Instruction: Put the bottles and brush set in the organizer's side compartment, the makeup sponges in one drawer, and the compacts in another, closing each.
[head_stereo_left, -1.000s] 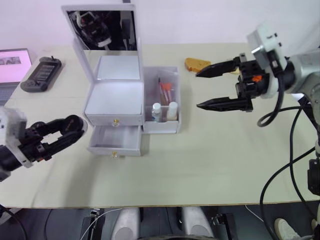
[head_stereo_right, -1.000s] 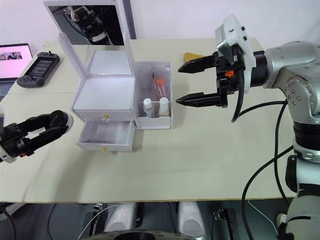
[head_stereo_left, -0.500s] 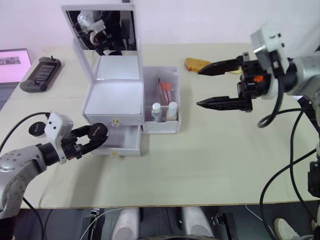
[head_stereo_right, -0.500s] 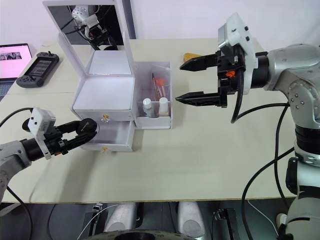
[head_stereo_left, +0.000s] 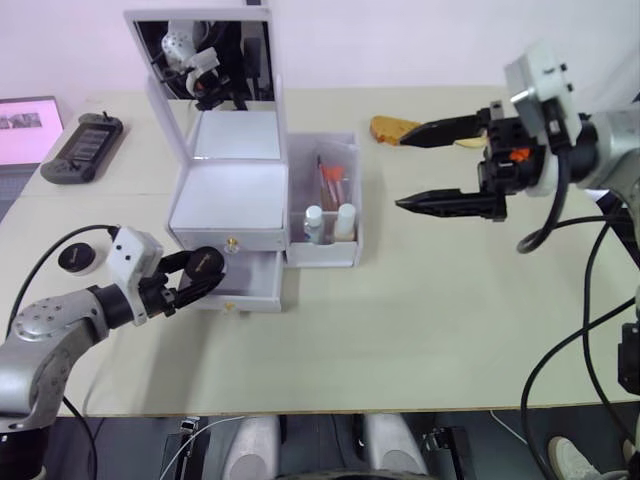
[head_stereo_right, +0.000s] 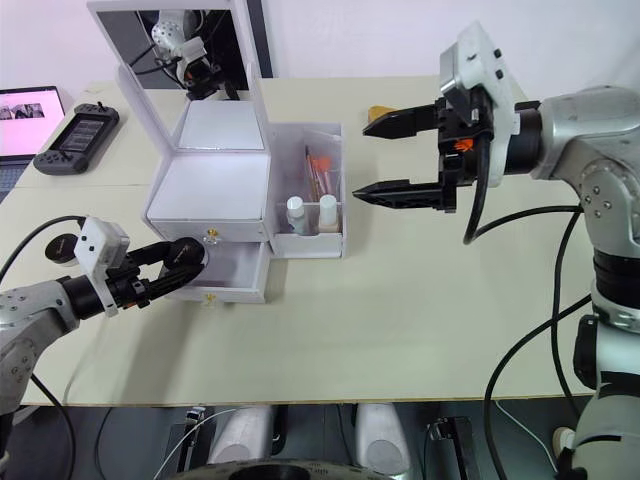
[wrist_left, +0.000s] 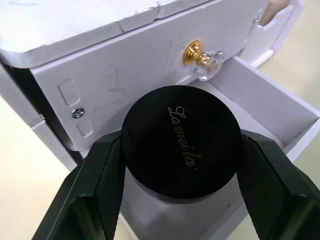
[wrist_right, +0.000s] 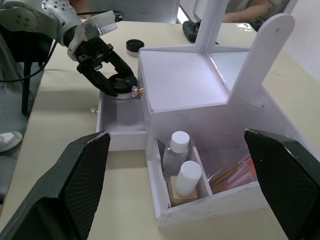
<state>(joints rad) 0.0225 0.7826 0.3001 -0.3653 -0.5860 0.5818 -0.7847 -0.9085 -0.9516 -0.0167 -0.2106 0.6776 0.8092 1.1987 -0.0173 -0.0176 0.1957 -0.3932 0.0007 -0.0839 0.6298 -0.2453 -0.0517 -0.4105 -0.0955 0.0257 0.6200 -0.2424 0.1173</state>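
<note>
On the cream table (head_stereo_left: 420, 320), starting at the far left at about nine o'clock, a second small round compact with a black lid and pale rim (head_stereo_left: 75, 258) is seen lying on its own, waiting for its turn. Just to its right, the left gripper (head_stereo_left: 203, 274) is closed around a small round black-lidded compact (wrist_left: 182, 142), one black finger on each side so it cannot slip. It is held right at the open lower drawer (head_stereo_left: 243, 283) of the white plastic organizer with a mirror lid (head_stereo_left: 228, 200), just under the gold knob of the closed upper drawer (head_stereo_left: 231, 242), most likely so it can be dropped inside. Next to the drawers, near the middle of the table, the narrow white side compartment (head_stereo_left: 325, 250) is already filled: the two small clear bottles with white caps (head_stereo_left: 329, 220) stand at its front and the pink and orange-red brush set in its clear bag (head_stereo_left: 331, 183) leans behind them. At about two o'clock, the right gripper (head_stereo_left: 412, 169) is held in the air with its fingers spread wide and nothing in them, probably kept out of the way. Behind it, near one o'clock, an orange-yellow lump (head_stereo_left: 392, 128) is lying on the table.
</note>
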